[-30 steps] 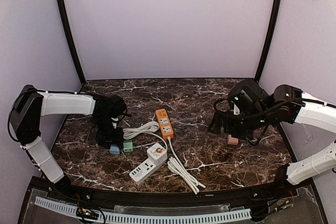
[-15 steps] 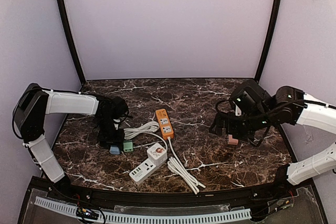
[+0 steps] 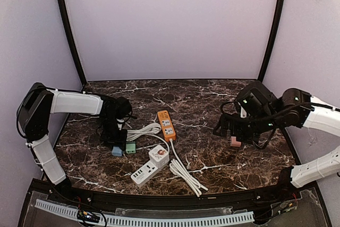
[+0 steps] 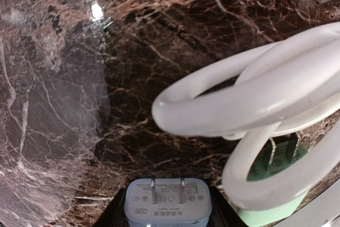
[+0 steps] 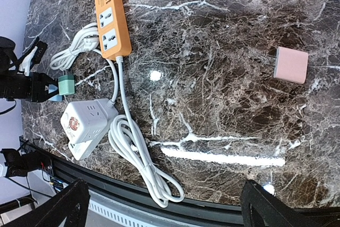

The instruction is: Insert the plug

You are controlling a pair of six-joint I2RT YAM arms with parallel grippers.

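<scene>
Change over the last second: the left gripper point(image 3: 117, 143) draws its jaws in from partly open to a grip on the blue plug point(image 3: 117, 151). The left forearm also shifts slightly toward the middle of the surface point(image 3: 202, 104). The plug itself does not move. It stays down on the marble near the left edge, about halfway back, with the green plug point(image 3: 130, 148) just beside it on the inner side.

Left wrist view: the plug body sits low in the frame between the finger sides, and its two flat prongs point forward out of the grip. A loop of white cable point(image 4: 255, 94) lies just ahead and to the right.

Judgement: the grasp is made and the lift is not yet begun. Next comes the carry to a socket, on either the orange power strip point(image 3: 166, 124) near the centre or the white power strip point(image 3: 150, 165) toward the near edge. The cable loop may snag on the way.

Pose: the left arm reaches in from the left edge with its upper link roughly level and its wrist bent steeply down over the plug. The right gripper point(image 3: 227, 129) hangs near the right edge with its jaws wide apart and nothing in them, and the pink plug point(image 5: 290, 64) lies on the marble close by.
</scene>
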